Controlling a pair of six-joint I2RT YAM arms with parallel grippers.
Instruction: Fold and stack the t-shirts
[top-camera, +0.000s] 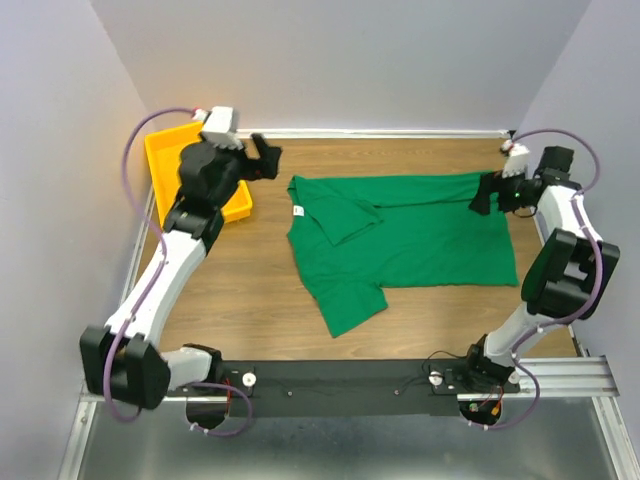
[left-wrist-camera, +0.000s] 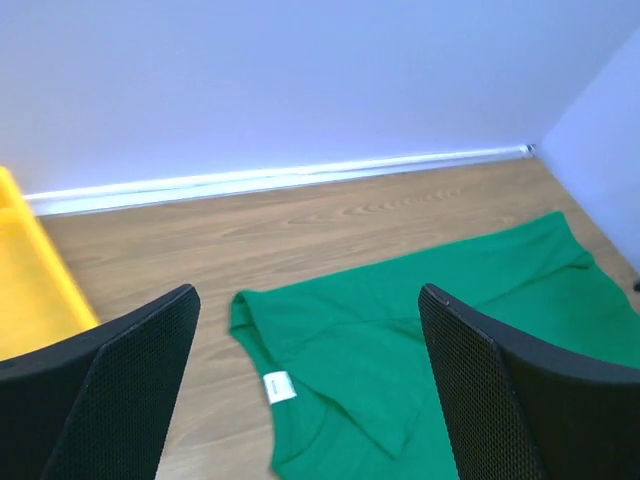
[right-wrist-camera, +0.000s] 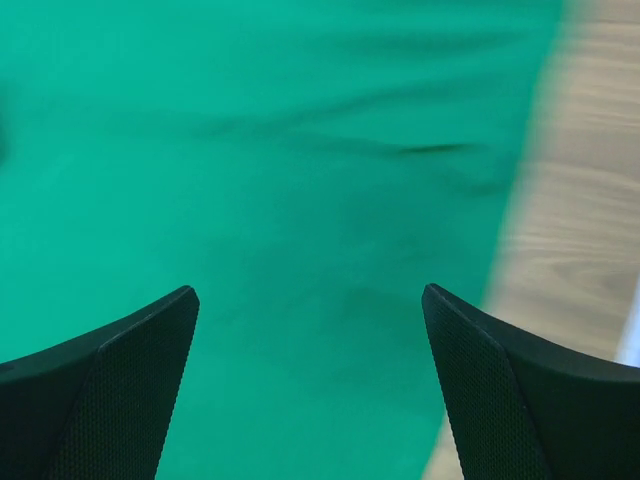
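The left end effector (top-camera: 262, 158) hangs with its fingers spread wide and nothing between them, above bare tabletop (top-camera: 250, 280) just beyond the shirt's collar end and beside a yellow bin (top-camera: 160, 150) in the far left corner. Across the way, the right end effector (top-camera: 487, 195) is equally open and empty. It is poised low over the far right corner of the dark green t-shirt (top-camera: 410, 245), whose cloth fills its blurred wrist view.

The shirt lies mostly flat in the middle of the tabletop, with its collar and white neck tag (top-camera: 297, 211) to the left and its hem to the right. The far sleeve lies turned in over the chest, while the near sleeve juts out toward the arm bases. By the look of it, folding has barely begun. The near sleeve, the body folds and the stacking all appear to remain.
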